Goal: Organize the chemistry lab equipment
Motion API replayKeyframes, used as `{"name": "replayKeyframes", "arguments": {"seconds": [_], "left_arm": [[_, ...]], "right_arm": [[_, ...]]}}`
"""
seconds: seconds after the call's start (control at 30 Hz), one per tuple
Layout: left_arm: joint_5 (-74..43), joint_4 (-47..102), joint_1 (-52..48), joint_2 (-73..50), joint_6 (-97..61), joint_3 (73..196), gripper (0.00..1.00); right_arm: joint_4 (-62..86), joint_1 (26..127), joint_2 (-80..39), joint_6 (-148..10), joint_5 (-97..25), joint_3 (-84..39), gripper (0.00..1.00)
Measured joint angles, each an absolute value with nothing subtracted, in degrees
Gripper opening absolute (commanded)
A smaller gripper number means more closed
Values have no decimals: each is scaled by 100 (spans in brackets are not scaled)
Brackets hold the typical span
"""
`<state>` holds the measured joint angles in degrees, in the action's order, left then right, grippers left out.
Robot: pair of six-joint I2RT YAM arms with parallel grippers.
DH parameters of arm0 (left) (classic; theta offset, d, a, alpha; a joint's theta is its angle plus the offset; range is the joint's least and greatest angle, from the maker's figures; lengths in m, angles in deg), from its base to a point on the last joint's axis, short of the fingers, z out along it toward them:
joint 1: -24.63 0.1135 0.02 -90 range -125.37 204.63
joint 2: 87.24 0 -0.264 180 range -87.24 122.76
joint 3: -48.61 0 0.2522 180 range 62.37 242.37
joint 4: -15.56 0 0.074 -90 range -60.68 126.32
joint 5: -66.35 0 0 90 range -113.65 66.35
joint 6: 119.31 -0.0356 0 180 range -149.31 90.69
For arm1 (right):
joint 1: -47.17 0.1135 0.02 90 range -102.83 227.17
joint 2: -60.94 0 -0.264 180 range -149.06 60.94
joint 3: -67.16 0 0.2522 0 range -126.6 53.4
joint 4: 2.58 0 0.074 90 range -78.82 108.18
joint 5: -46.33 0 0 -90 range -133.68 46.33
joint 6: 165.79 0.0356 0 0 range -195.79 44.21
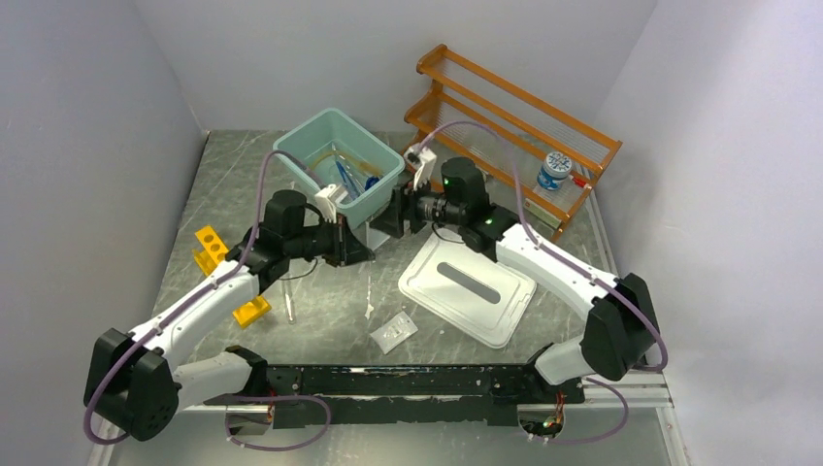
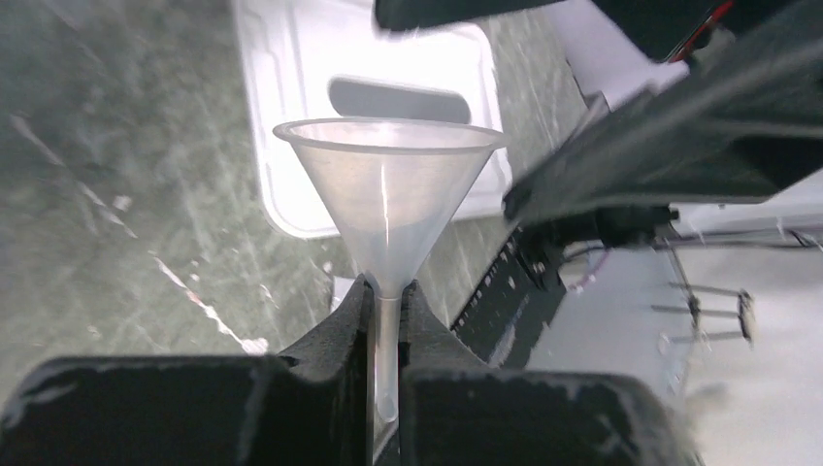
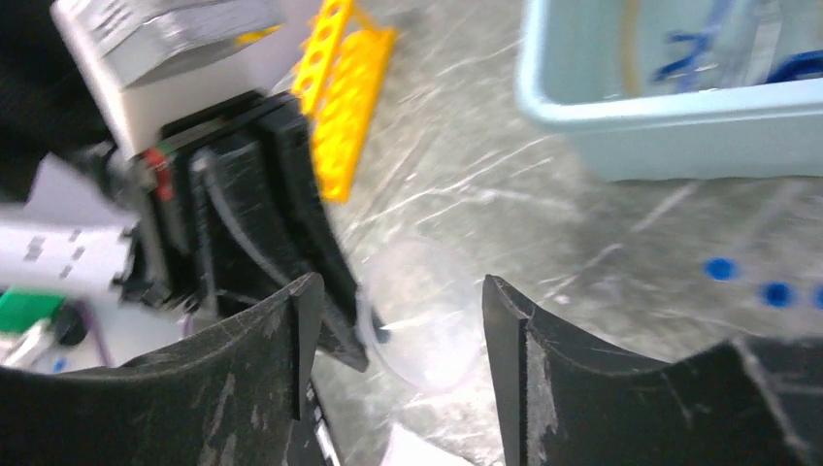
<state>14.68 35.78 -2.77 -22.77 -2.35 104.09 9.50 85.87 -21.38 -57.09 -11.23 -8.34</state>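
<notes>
No legible text, small jar (image 1: 554, 169) label blurred, camera sticker (image 3: 58, 254) print unreadable

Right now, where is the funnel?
The funnel is in the left end effector, pinched by its stem, mid-table just in front of the bin and beside the lid; the open right end effector faces it.

I can't make out what's in the bin (image 3: 679, 136), blurred and cropped; my left arm (image 1: 199, 309) hides part of the rack (image 1: 208, 245).
</notes>
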Motion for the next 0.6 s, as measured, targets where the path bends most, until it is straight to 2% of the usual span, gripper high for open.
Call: {"name": "replayKeyframes", "arguments": {"seconds": [0.27, 0.43, 0.6], "left_arm": [[-200, 3910, -285, -1912, -213, 11346, 5], [-1334, 4164, -174, -793, -47, 12778, 5], [-1662, 4271, 182, 473, -67, 14065, 5]], "right_arm": [[1715, 8432, -1504, -5385, -3416, -1288, 68], [1755, 8432, -912, -5320, -4041, -1083, 68], [1792, 8430, -678, -5234, -4349, -781, 68]]}}
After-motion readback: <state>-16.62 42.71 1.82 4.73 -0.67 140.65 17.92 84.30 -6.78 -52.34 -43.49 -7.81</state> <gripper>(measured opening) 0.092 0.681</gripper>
